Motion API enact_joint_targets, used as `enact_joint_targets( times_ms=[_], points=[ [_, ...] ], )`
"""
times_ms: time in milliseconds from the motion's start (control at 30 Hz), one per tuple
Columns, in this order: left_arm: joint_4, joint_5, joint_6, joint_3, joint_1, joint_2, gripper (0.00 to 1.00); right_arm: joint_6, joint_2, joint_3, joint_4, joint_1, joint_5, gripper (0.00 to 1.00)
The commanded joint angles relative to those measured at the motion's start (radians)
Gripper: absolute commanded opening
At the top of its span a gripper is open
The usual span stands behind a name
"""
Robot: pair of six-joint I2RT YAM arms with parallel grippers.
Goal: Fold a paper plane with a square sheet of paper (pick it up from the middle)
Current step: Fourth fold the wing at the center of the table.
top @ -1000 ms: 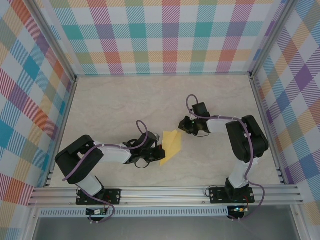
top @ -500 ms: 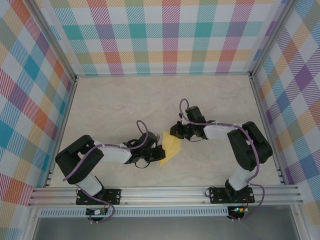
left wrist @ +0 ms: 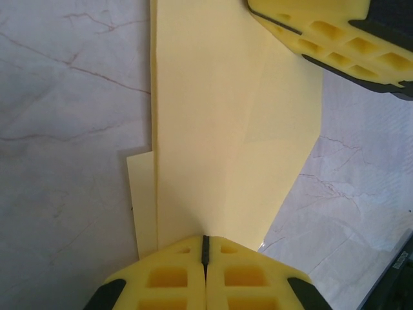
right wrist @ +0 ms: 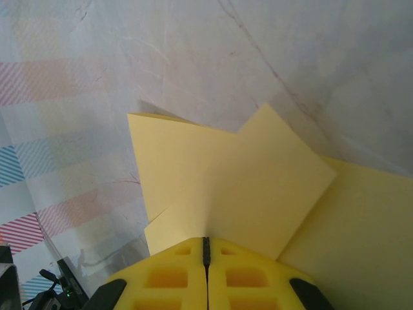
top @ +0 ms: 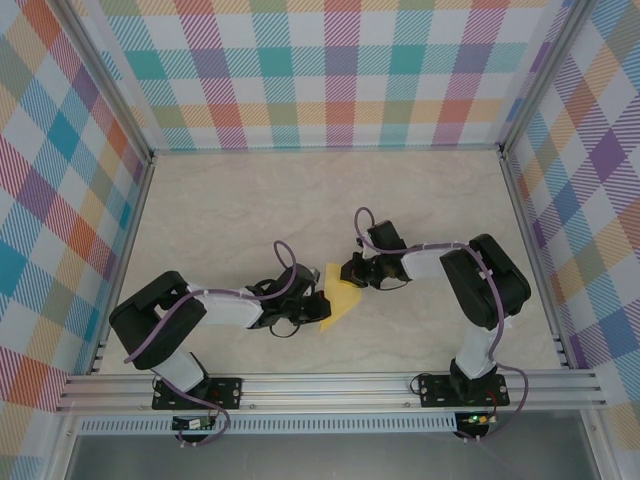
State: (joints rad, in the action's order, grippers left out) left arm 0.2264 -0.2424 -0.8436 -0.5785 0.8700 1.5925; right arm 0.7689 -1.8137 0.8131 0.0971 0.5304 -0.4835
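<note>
The yellow sheet of paper (top: 340,298), folded into a pointed shape, lies mid-table between my two grippers. My left gripper (top: 320,303) is shut on its near left edge. In the left wrist view the paper (left wrist: 226,129) runs with a crease into the closed left gripper (left wrist: 205,240), and the right gripper's yellow fingers (left wrist: 322,32) sit on its far corner. My right gripper (top: 351,273) is shut on the paper's far right edge. In the right wrist view the layered paper (right wrist: 226,181) enters the closed right gripper (right wrist: 206,242).
The marble table top (top: 250,210) spreads wide behind and beside the paper. Plaid walls (top: 330,70) close in the back and both sides. An aluminium rail (top: 330,385) runs along the near edge by the arm bases.
My right gripper has moved left and nearer onto the paper's far edge and shut on it. The visible paper has shrunk between the two grippers. The left arm has stayed put.
</note>
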Motion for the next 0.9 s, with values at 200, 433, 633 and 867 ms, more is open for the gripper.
enact_joint_targets(
  times_ms=[200, 433, 633, 867],
  points=[
    [-0.372, 0.038, 0.028, -0.046, 0.027, -0.217, 0.15, -0.031, -0.029, -0.039, -0.066, 0.0, 0.091, 0.06],
    [-0.197, 0.009, -0.069, -0.054, 0.001, -0.231, 0.25, -0.028, -0.029, -0.049, -0.062, 0.002, 0.092, 0.06],
    [-0.023, -0.082, -0.124, -0.081, -0.017, -0.056, 0.26, -0.027, -0.034, -0.052, -0.066, 0.003, 0.094, 0.06],
    [-0.042, -0.085, -0.157, 0.015, -0.013, -0.015, 0.25, -0.02, -0.052, -0.056, -0.065, 0.003, 0.093, 0.06]
  ],
)
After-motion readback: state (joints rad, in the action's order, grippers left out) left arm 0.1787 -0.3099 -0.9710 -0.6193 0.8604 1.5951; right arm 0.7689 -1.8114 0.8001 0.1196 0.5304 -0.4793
